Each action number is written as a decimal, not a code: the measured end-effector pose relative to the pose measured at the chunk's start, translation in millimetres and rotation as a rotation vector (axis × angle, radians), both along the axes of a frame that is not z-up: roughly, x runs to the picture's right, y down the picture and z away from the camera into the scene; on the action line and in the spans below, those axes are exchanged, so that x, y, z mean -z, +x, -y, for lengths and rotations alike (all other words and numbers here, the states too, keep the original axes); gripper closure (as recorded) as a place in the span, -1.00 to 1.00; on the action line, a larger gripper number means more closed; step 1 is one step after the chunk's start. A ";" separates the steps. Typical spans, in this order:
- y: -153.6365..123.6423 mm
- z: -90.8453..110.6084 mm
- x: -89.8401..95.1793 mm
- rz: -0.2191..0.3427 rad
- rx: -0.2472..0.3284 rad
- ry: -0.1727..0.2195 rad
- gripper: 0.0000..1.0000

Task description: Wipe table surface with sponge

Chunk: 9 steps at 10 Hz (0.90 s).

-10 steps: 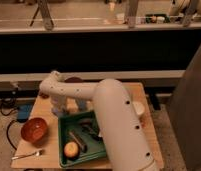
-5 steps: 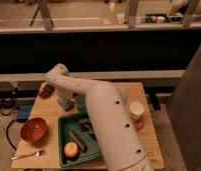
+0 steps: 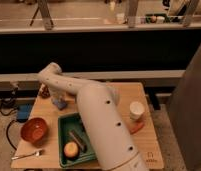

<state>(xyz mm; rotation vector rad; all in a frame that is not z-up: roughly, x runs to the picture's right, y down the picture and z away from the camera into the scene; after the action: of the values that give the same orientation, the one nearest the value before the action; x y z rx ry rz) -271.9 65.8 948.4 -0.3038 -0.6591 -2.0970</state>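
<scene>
The light tan wooden table surface (image 3: pixel 119 97) fills the middle of the camera view. My white arm reaches from the bottom centre up to the back left and bends down there. My gripper (image 3: pixel 57 98) hangs over the table's back left part. A small pale-blue sponge (image 3: pixel 59 104) sits right under the gripper, on or just above the wood. The gripper hides the sponge's top.
A green tray (image 3: pixel 62 131) at front centre holds an orange fruit (image 3: pixel 70 149) and a dark utensil (image 3: pixel 77 139). An orange bowl (image 3: pixel 34 130) and a fork (image 3: pixel 28 155) lie front left. A white cup (image 3: pixel 137 111) and an orange stick (image 3: pixel 136 128) stand right. A dark blue box (image 3: pixel 24 112) lies beyond the left edge.
The arm's bend has lifted and swung slightly left toward the table's back corner. The gripper and the sponge under it have shifted a little left.
</scene>
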 end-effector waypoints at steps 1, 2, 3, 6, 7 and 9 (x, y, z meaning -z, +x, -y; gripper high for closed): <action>-14.5 -3.3 2.7 0.021 0.020 -0.004 0.84; -33.3 -9.3 8.1 0.056 0.053 -0.010 0.84; -47.6 -18.9 15.0 0.088 0.089 -0.018 0.84; -61.6 -42.3 39.1 0.158 0.155 -0.038 0.84; -53.2 -45.9 42.1 0.161 0.161 -0.043 0.84; -33.8 -50.9 44.8 0.145 0.156 -0.053 0.84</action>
<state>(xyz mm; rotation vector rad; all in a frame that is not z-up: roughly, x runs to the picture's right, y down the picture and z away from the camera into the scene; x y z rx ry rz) -305.8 116.7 903.6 -0.2407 -0.8006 -2.2692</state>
